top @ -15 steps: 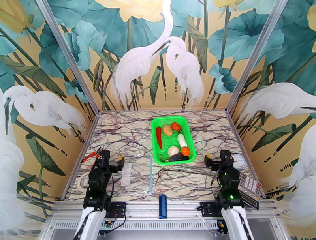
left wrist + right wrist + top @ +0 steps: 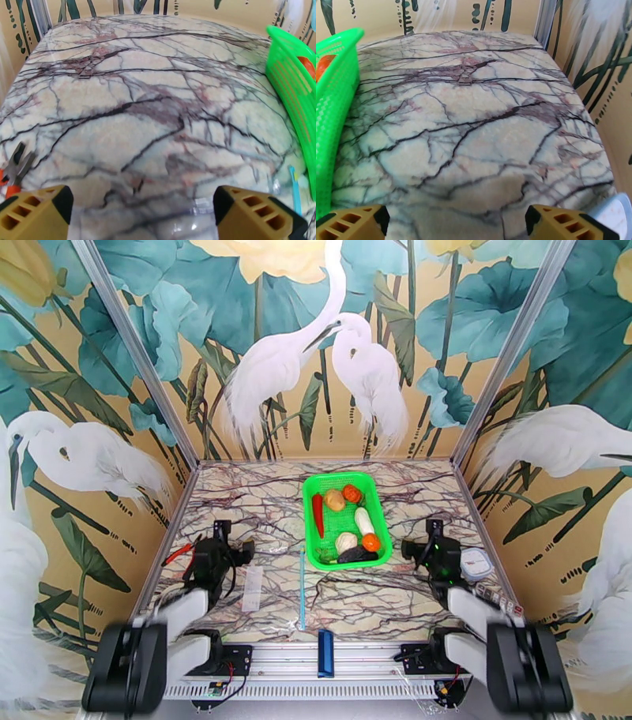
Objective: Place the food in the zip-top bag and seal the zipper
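Both end effectors spread, empty; left end effector (image 2: 235,540) nearer the zip-top bag (image 2: 268,587), flat on bench just to its right, zipper (image 2: 302,587) running near-far, food (image 2: 362,520) in basket (image 2: 310,512), right end effector (image 2: 419,536) opposite.

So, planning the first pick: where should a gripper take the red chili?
Probably mid-body of the red chili, from straight above, closing across its narrow width: it lies flat and lengthwise, close beside the left wall of the green basket.

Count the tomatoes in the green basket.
2. One tomato sits at the far end of the basket; the other tomato by its near right corner. More could hide beneath others.
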